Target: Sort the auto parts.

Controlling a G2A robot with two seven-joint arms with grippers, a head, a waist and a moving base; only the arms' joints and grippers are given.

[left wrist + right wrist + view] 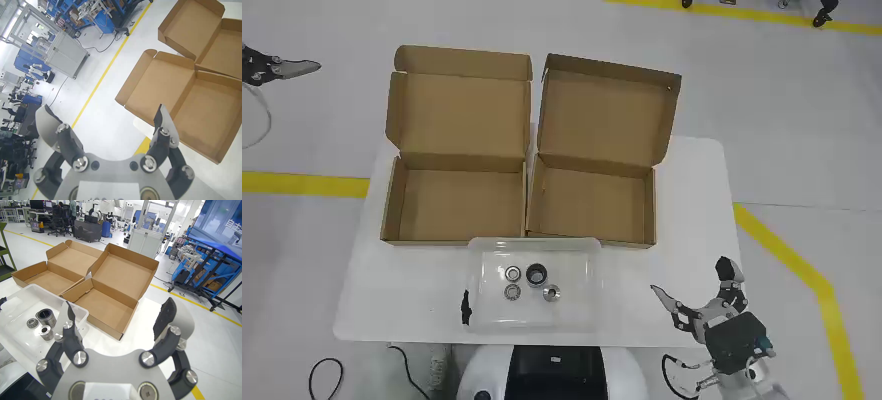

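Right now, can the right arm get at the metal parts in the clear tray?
Probably yes. The right gripper hangs open beside the clear tray, whose top is uncovered, and nothing stands between it and the metal parts.

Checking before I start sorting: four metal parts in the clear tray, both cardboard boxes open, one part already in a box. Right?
Not quite: the top view shows one cardboard box and its neighbour both empty. The four metal parts are in the clear tray, and both boxes are open.
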